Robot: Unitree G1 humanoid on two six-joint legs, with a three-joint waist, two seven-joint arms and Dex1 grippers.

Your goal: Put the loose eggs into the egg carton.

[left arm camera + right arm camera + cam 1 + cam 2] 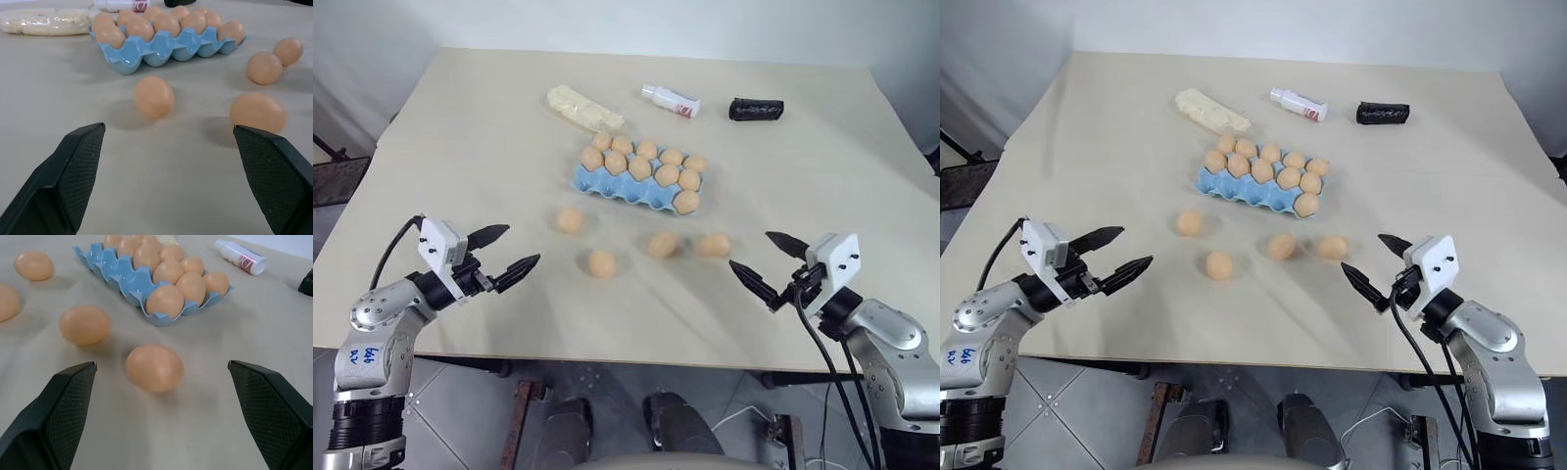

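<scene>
A: Four loose eggs (602, 262) are seen just before the egg carton (607, 186); front cups are empty.

B: Left gripper (505, 253) and right gripper (759, 260) are held wide, empty. The nearest egg is best straddled, closed on gently.

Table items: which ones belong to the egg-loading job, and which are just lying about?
Job:
- four loose tan-orange oval eggs
- light blue moulded egg carton, partly filled

Lying about:
- pale yellow lumpy bag
- small white bottle
- black oblong case
</scene>
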